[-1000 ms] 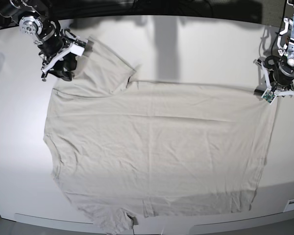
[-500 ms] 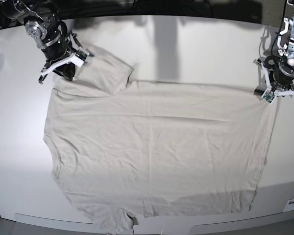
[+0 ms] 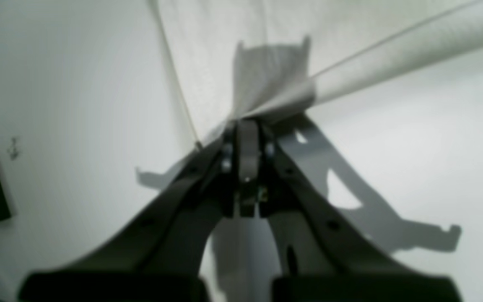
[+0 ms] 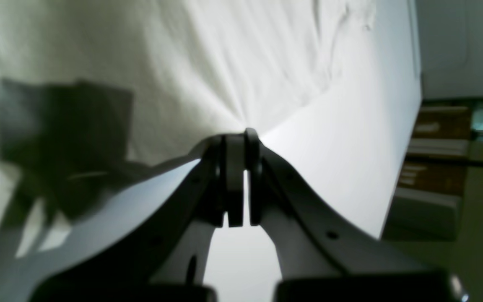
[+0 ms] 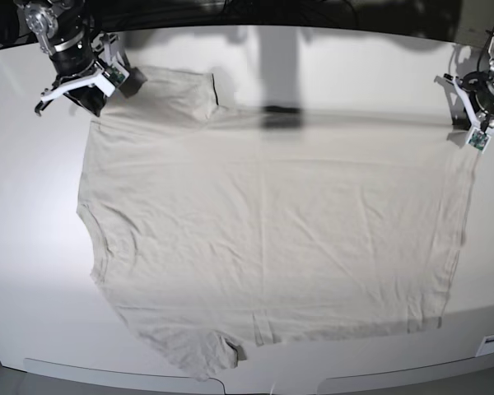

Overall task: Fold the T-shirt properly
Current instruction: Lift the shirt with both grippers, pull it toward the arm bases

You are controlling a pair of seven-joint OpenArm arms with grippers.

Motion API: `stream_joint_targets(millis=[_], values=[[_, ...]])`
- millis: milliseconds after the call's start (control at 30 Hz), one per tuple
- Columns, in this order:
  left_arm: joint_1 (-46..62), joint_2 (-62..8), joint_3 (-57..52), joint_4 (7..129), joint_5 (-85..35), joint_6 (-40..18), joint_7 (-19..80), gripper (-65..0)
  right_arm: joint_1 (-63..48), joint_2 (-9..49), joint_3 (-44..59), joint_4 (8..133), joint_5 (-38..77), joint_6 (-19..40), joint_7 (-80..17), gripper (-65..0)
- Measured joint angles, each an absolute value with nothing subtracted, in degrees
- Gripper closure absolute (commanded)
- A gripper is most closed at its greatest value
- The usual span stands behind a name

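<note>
The broad white counter (image 5: 296, 66) carries the plain pale grey-beige cotton T-shirt (image 5: 272, 239), spread flat and lightly wrinkled. It looks light, limp and sure to sag, so hems and corners are probably the best holds. The right claw (image 4: 237, 138) pinches the shoulder edge; the left claw (image 3: 247, 130) clamps a hem corner.
</note>
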State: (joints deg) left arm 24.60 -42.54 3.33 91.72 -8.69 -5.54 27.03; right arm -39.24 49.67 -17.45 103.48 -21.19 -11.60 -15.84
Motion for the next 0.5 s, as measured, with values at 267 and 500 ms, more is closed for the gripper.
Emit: stream_joint_targets(millis=[267, 500], values=[[35.4, -42.2, 3.3, 97.0, -7.6, 0.0, 24.3, 0.0, -55.4, 49.4, -10.1, 108.5, -21.3, -13.6, -15.4, 0.0], [43.2, -38.9, 3.1, 98.3, 0.6, 6.6, 21.1, 0.0, -63.7, 49.3, -9.7, 109.5, -24.0, -18.7, -15.1, 0.0]])
